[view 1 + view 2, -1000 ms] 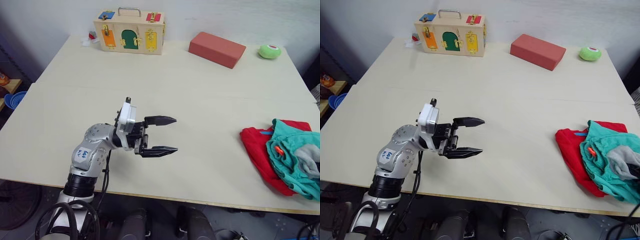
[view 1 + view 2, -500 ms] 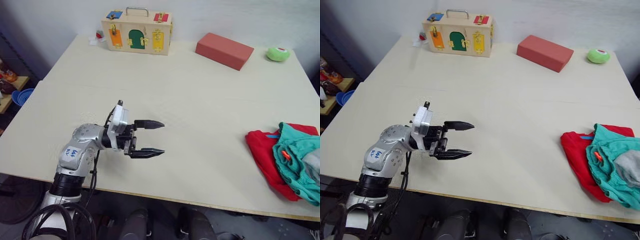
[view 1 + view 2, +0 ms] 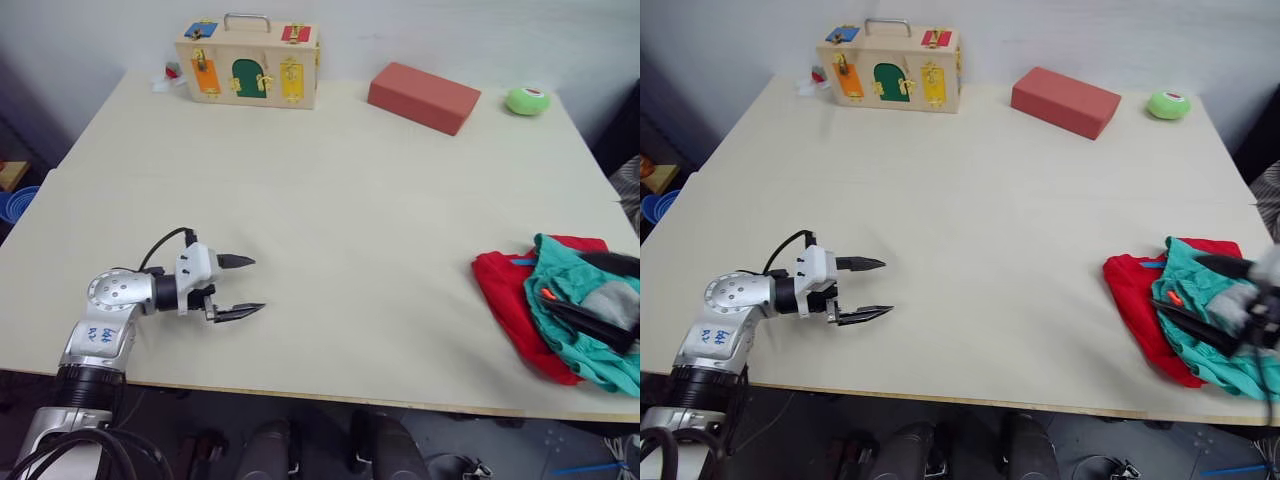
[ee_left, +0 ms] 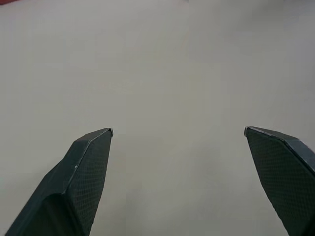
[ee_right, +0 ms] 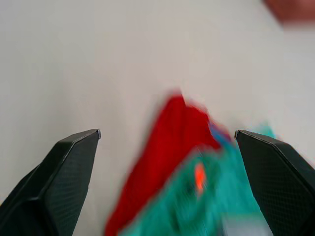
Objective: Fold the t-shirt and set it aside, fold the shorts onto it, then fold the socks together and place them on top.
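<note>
The clothes lie in one pile at the table's right front. The red t-shirt [image 3: 503, 288] is at the bottom, with the teal shorts [image 3: 598, 366] and their orange drawstring [image 3: 547, 294] over it. The grey socks [image 3: 612, 301] rest on top. My right gripper [image 3: 565, 281] reaches in from the right just over the pile, open, with nothing between its fingers. The right wrist view shows the t-shirt [image 5: 165, 147] and shorts [image 5: 192, 214] ahead, with nothing gripped. My left gripper [image 3: 257, 284] hovers open over bare table at the left front.
A wooden latch box [image 3: 248, 62] stands at the back left. A red-brown block [image 3: 423, 97] and a green round object [image 3: 526, 100] sit along the back right. A blue bowl [image 3: 12, 203] is off the table to the left.
My left arm has drawn back to the left, closer to the front edge. My right gripper has come into view over the clothes pile. The camera has also shifted.
</note>
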